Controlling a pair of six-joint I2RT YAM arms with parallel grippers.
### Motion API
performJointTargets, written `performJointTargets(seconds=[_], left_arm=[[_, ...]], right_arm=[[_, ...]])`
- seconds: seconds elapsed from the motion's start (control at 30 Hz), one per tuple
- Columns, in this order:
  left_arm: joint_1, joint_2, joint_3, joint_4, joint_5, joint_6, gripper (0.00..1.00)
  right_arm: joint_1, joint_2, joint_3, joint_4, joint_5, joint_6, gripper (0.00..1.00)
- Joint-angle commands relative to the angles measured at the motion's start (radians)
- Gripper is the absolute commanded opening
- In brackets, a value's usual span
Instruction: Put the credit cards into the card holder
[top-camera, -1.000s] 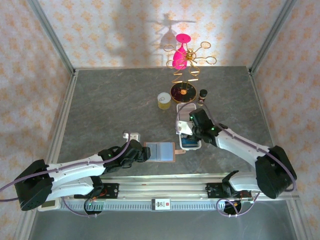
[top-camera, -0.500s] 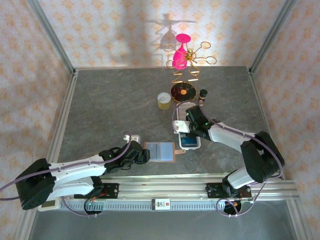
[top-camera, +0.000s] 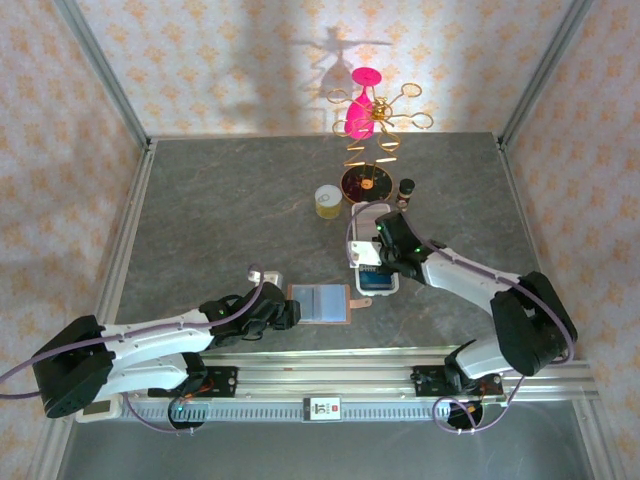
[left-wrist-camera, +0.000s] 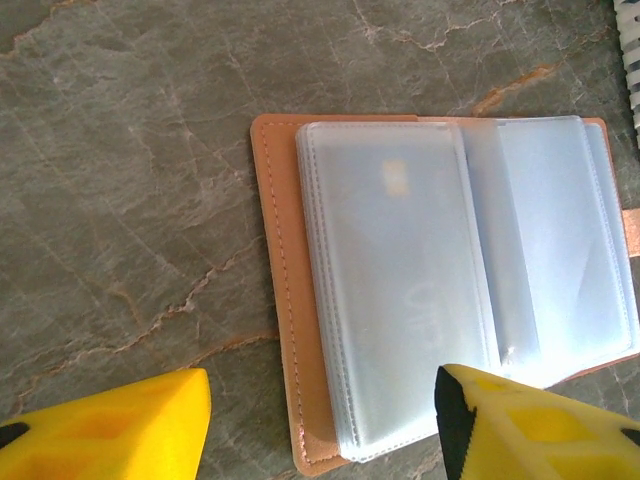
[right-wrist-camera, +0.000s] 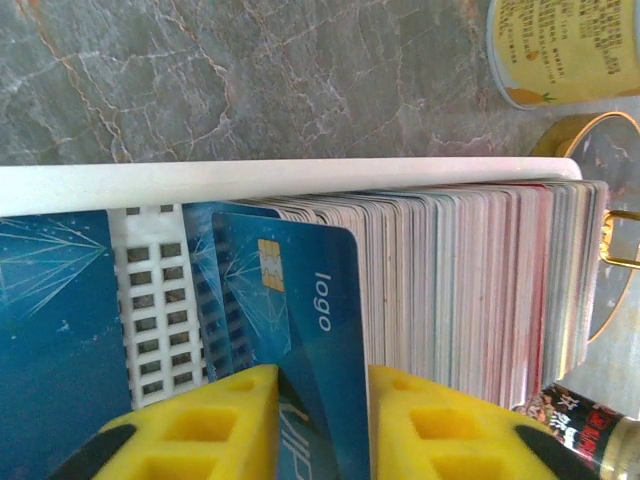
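R hand (right-wrist-camera: 322, 420): closing on one blue credit card (right-wrist-camera: 300, 300), standing in white tray (right-wrist-camera: 300, 172) w/ card stack.
Card axis: long side ran in line w/ fingers.
Card holder (top-camera: 320, 303): open on desk, left of R hand and nearer the bases, apart.
L hand (left-wrist-camera: 320, 420): released, at holder's edge; the nearer arm.

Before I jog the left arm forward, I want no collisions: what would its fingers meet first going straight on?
Probably the open tan leather card holder: its clear sleeves lie straight ahead of the left gripper's yellow fingers; depth unclear.
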Motion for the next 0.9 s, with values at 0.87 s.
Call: performJointTargets(seconds=[0.87], left_arm=[[0.0,0.09,0.095,-0.083,-0.05,0.059,0.69]], right_arm=[[0.097,-0.216,0.114,-0.375,-0.183,0.53,0.0]])
